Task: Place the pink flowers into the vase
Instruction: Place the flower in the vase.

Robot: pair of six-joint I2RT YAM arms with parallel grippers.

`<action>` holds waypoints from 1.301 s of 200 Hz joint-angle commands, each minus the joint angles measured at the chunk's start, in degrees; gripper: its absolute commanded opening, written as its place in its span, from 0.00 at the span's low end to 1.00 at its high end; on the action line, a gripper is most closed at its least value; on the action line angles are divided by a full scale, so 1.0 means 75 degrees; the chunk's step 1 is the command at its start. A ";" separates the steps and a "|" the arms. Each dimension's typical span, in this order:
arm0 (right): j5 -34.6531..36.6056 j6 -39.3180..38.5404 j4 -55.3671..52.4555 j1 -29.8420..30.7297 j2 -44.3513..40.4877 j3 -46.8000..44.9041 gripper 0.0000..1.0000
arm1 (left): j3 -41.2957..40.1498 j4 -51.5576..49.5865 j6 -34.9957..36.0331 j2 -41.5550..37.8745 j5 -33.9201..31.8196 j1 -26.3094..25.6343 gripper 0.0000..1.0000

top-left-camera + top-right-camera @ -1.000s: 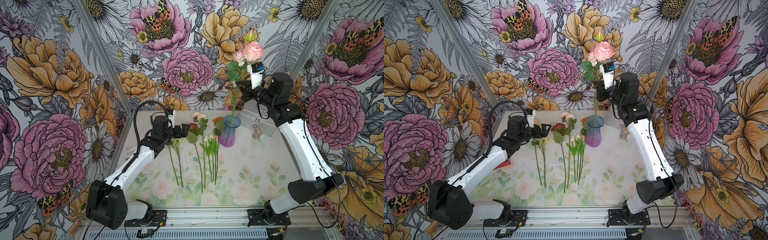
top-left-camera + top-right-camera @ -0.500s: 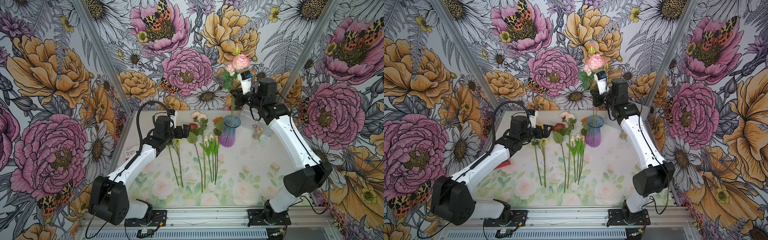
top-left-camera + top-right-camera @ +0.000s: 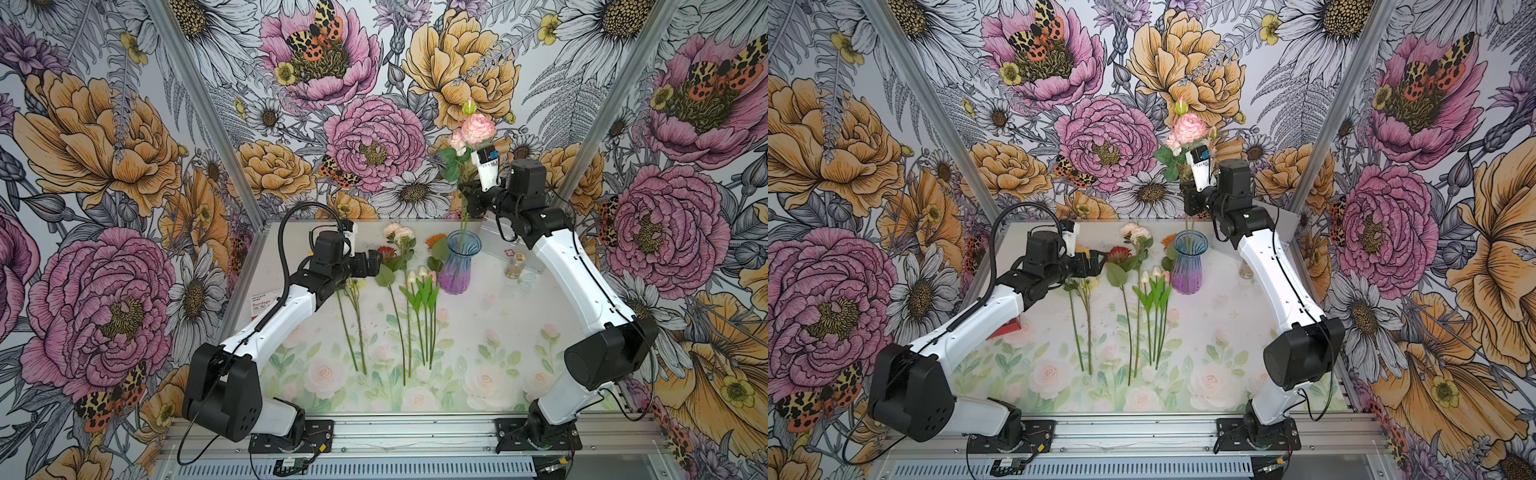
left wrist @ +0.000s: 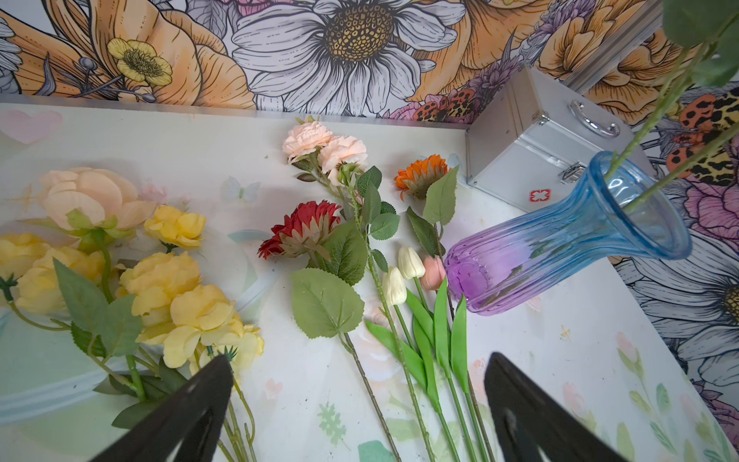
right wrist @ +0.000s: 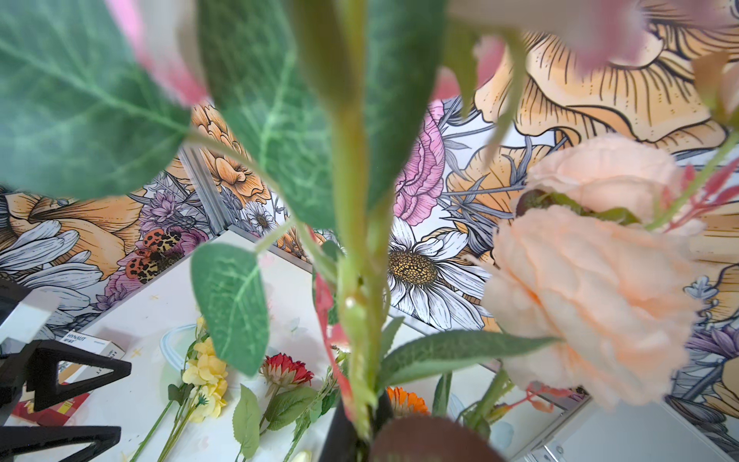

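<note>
My right gripper point(image 3: 467, 195) point(image 3: 1187, 195) is shut on the green stem point(image 5: 356, 280) of a spray of pink flowers point(image 3: 478, 128) point(image 3: 1191, 126), held upright over the vase point(image 3: 457, 266) point(image 3: 1188, 266). The stem's lower end runs down into the vase's blue mouth point(image 4: 640, 208). More pink flowers point(image 3: 399, 230) point(image 4: 324, 146) and a pink tulip bud point(image 4: 434, 272) lie on the table left of the vase. My left gripper point(image 3: 374, 262) point(image 4: 360, 360) hangs open above the lying stems, holding nothing.
Yellow flowers point(image 4: 172, 300), a red flower point(image 4: 304, 232), an orange flower point(image 4: 420, 176) and white tulips point(image 4: 400, 272) lie in a row. A silver case point(image 4: 532, 144) stands in the back right corner, a small clear jar point(image 3: 514, 266) before it. A bandage box point(image 3: 259, 301) lies at the left edge.
The right gripper has carried the pink flowers to the left and down, sinking the stem into the vase. The left arm has hardly moved.
</note>
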 commanded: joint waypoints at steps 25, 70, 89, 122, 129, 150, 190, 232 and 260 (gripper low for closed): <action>0.0141 0.0013 0.0039 0.0072 0.0038 -0.0111 0.16 | 0.0286 -0.0111 0.0196 0.0157 -0.0089 -0.0104 0.99; 0.0221 0.0035 0.0042 0.0093 -0.0033 -0.0136 0.26 | 0.0311 -0.0146 0.0206 0.0237 -0.0078 -0.0132 0.99; 0.0245 0.0043 0.0042 0.0109 -0.0085 -0.0135 0.28 | 0.0320 -0.0164 0.0227 0.0252 -0.0078 -0.0138 0.99; 0.0339 0.0041 0.0042 0.0128 -0.0168 -0.0135 0.36 | 0.0377 -0.0196 0.0246 0.0354 -0.0077 -0.0157 0.99; 0.0352 0.0046 0.0042 0.0130 -0.0190 -0.0135 0.37 | 0.0412 -0.0214 0.0252 0.0385 -0.0058 -0.0161 0.99; 0.0374 0.0052 0.0042 0.0149 -0.0236 -0.0147 0.39 | 0.0528 -0.0294 0.0309 0.0505 -0.0057 -0.0180 0.99; 0.0416 0.0094 0.0042 0.0199 -0.0453 -0.0219 0.42 | 0.0847 -0.0495 0.0336 0.0838 -0.0110 -0.0183 0.99; 0.0285 0.0049 0.0036 0.0269 -0.0947 -0.0406 0.54 | 0.1651 -0.0994 0.0330 0.1623 -0.0183 -0.0293 0.99; 0.0193 0.0013 0.0040 0.0339 -0.1367 -0.0559 0.59 | 0.2515 -0.1573 0.0334 0.2503 -0.0124 -0.0405 0.95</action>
